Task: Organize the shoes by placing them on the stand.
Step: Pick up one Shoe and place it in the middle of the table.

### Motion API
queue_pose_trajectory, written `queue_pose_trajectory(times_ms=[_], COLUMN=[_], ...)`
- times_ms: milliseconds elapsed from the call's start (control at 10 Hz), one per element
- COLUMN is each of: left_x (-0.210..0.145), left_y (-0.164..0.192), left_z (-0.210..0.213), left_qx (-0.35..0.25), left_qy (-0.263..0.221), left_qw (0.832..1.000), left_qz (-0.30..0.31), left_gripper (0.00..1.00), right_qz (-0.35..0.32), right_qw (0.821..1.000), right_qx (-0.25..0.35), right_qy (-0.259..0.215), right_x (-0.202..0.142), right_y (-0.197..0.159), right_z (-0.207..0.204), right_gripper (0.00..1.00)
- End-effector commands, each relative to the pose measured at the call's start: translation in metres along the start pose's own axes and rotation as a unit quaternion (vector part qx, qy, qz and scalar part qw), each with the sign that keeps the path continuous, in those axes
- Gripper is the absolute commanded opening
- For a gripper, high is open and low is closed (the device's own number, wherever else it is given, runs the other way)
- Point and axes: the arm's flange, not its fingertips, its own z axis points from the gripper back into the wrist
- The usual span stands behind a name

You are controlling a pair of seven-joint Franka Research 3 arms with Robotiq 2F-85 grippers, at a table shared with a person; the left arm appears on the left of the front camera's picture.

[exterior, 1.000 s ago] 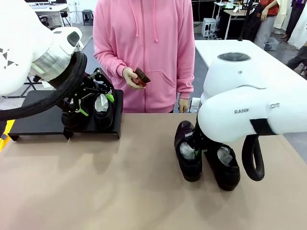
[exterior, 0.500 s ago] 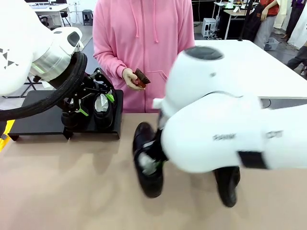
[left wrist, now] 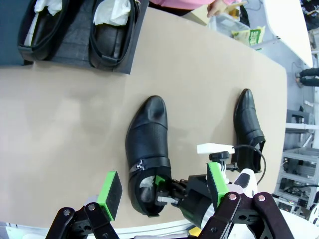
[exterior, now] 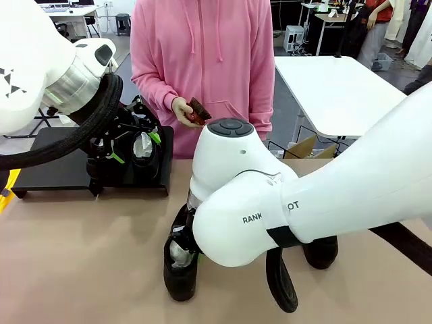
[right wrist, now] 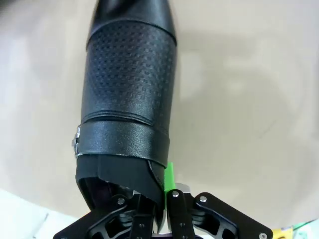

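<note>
Print "RANK" (exterior: 255, 219) on right arm (exterior: 324, 196), right claw (right wrist: 162, 189) tight on shoe (right wrist: 129, 89); left claw (left wrist: 163, 186) wide, empty.

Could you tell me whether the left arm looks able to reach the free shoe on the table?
Probably not directly: the right arm, with the right tool shut on another shoe, stretches across the middle between the left tool and that free shoe.

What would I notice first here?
A big white arm reaches across the middle, its right pincer shut on a shiny black shoe near the front edge of the table. Two more shoes sit on the black stand at the far left, and a person in pink holds a small brush.
</note>
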Motion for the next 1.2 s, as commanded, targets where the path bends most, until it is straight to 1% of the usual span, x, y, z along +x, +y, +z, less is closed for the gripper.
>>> queue_pose_trajectory(times_ms=[0,300,500,800,900,1000,1100], left_x=[0.0,0.0,0.0,0.0,0.0,0.0,0.0], left_y=[0.002,0.002,0.002,0.002,0.002,0.002,0.002], left_z=[0.0,0.0,0.0,0.0,0.0,0.0,0.0], left_qx=[-0.007,-0.007,-0.007,-0.007,-0.007,-0.007,-0.007], left_qy=[-0.004,-0.004,-0.004,-0.004,-0.004,-0.004,-0.004], left_qw=[1.0,1.0,1.0,1.0,1.0,1.0,1.0], left_qz=[0.0,0.0,0.0,0.0,0.0,0.0,0.0], left_gripper=[0.88,0.88,0.88,0.88,0.88,0.88,0.88], right_qz=[-0.031,-0.037,-0.036,-0.027,-0.009,-0.037,-0.037], right_qw=[0.999,0.998,0.998,0.999,0.999,0.998,0.998], right_qx=[0.023,0.037,0.037,0.046,0.043,0.043,0.043], right_qy=[-0.034,-0.041,-0.025,-0.003,0.01,-0.015,-0.015], right_x=[0.003,0.006,0.006,-0.001,-0.003,0.005,0.005], right_y=[0.009,-0.002,-0.009,-0.024,-0.031,-0.009,-0.009], right_z=[0.0,0.017,0.028,0.056,0.067,0.041,0.041], right_gripper=[0.19,0.68,1.0,1.0,1.0,1.0,1.0])
